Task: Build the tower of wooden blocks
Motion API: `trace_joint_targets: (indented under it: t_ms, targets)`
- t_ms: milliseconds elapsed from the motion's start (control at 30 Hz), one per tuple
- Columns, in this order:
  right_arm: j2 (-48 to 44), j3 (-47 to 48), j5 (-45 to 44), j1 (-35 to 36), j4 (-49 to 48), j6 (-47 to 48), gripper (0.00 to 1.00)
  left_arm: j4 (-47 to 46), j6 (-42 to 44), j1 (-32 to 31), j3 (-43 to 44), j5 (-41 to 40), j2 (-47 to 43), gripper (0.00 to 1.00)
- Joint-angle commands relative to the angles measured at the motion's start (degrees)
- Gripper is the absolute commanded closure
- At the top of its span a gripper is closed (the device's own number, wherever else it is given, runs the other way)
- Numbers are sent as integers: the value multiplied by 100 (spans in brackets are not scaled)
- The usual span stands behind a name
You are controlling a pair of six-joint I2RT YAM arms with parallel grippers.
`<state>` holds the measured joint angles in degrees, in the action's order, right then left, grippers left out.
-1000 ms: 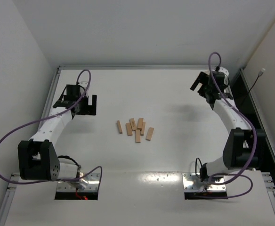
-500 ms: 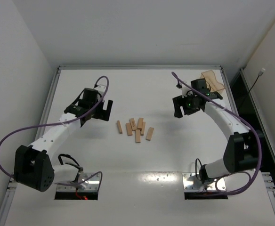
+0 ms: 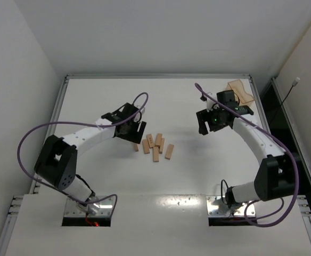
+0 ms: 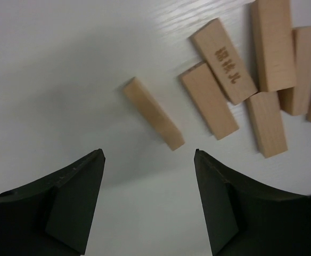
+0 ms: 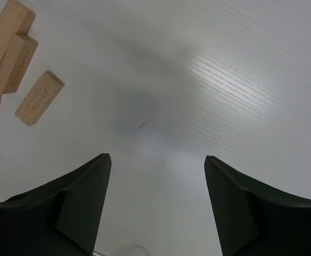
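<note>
left gripper (image 4: 148, 157) poised over the wood blocks (image 3: 154, 145)
spread, seemingly to straddle the stray block (image 4: 153, 120) first; right gripper (image 5: 158, 159) also spread, hanging nearer the right edge.

Brown stamped characters on one wood block (image 4: 223, 60) — possibly Chinese, illegible; faint print on second block (image 5: 38, 98).

A: Wood blocks (image 3: 155, 145)?
B: They are lying flat in a loose cluster, mid-tabletop (image 3: 171, 104).
A: Claws?
B: Left claw (image 3: 136, 134) is hanging over the cluster's left edge; right claw (image 3: 204, 128) is hovering well apart, rightward.
</note>
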<state>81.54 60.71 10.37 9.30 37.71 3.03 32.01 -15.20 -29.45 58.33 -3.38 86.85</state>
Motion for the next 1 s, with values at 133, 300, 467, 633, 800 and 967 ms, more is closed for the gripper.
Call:
trace_joint_targets:
  t_ms: [133,300,467,633,800,967]
  targets:
    - [-480,-243,-132,-130,-124,110,31,148,-764,-412,768,-136,640,37]
    - [-481,-244,-71,-235,-71,224,31,323,-993,-412,1031,-523,1061,44]
    - [-481,-244,-18,-288,-18,277,31,376,-1169,-412,1032,-734,1220,48]
    - [-419,-244,97,-341,34,277,30,429,-1292,-412,1093,-840,1422,49]
    - [-297,-129,97,-393,34,330,30,429,-1345,-351,1093,-840,1537,52]
    - [-183,-24,149,-394,87,383,30,429,-1415,-158,1093,-787,1712,66]
